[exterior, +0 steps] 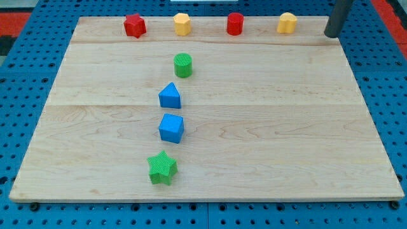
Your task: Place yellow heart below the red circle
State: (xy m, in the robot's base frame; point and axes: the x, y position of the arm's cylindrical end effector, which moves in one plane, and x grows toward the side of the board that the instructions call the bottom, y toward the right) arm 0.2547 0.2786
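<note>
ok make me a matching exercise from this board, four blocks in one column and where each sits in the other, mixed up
Column one:
1. yellow heart
2. red circle
3. green star
4. blue triangle

Column two:
A. lowest of the middle column of blocks
B. top row, nearest my tip
C. just below the green circle
D. top row, between the two yellow blocks

Pairs: 1-B, 2-D, 3-A, 4-C
</note>
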